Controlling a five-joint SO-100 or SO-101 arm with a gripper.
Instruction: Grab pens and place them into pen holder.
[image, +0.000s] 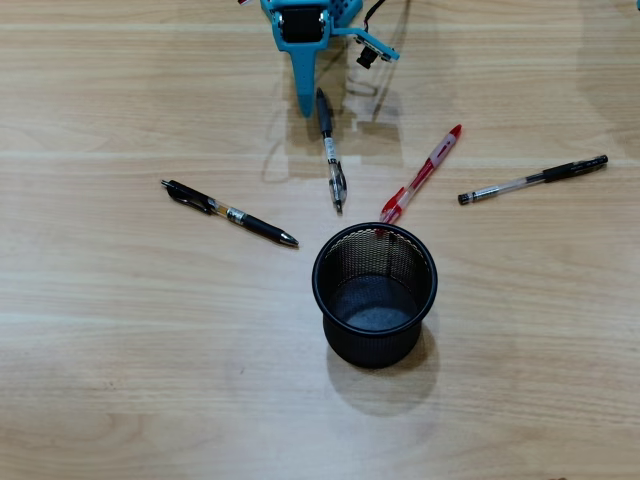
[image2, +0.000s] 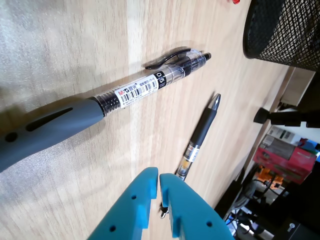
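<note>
My teal gripper (image: 305, 110) (image2: 158, 175) points down at the back of the table, shut with nothing between its fingers. Just right of its tip in the overhead view lies a black-and-clear pen (image: 331, 150) (image2: 130, 92) with a grey grip, untouched. A black pen with a yellowish band (image: 230, 212) (image2: 200, 137) lies to the left, a red pen (image: 422, 174) and another black-and-clear pen (image: 533, 180) to the right. The pen holder (image: 318, 280) (image2: 285, 30), a black mesh cup, stands upright in front of the pens, with no pen showing inside it.
The wooden table (image: 120, 350) spreads wide around the cup. A small black camera (image: 368, 55) and cables hang off the arm at the back. In the wrist view the table edge (image2: 272, 107) drops off to a red box (image2: 287, 160) and clutter below.
</note>
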